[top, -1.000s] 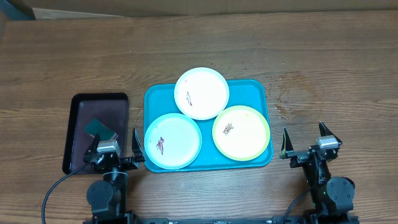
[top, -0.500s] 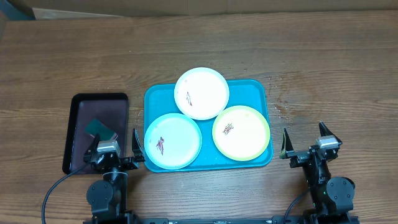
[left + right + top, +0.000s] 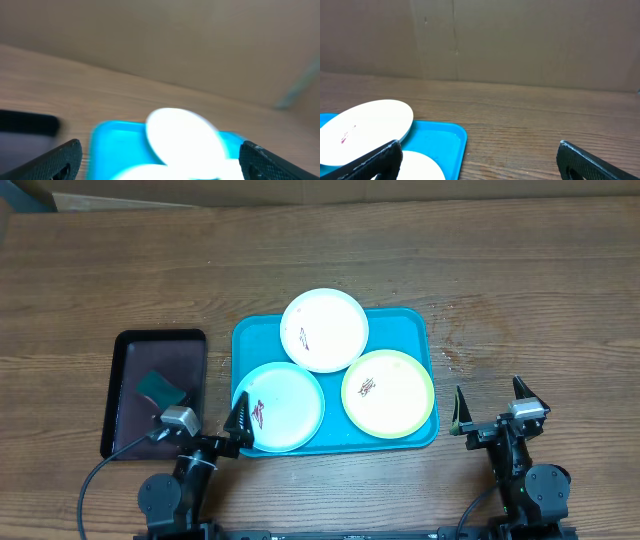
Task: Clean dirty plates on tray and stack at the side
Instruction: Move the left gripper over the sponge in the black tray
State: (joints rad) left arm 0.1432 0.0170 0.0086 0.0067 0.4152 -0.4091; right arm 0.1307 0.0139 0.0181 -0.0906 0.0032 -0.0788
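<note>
The turquoise tray [image 3: 405, 325] lies mid-table with three plates on it, each with a small red-brown smear. They are a white plate [image 3: 324, 330] at the back, a pale blue one [image 3: 280, 407] front left and a yellow-green one [image 3: 388, 393] front right. My left gripper [image 3: 205, 430] is open and empty, turned toward the tray's front left corner. Its blurred wrist view shows the tray [image 3: 112, 142] and white plate [image 3: 185, 135] ahead. My right gripper [image 3: 490, 405] is held open and empty well above bare wood, right of the tray [image 3: 442, 142].
A dark maroon tray [image 3: 128, 370] lies left of the turquoise one and holds a green sponge [image 3: 158, 387]. Bare wooden tabletop surrounds both trays. A cardboard wall closes the far side in the wrist views.
My left gripper has swung right, toward the turquoise tray's front left corner, and is still moving. The right arm and the plates have not moved.
</note>
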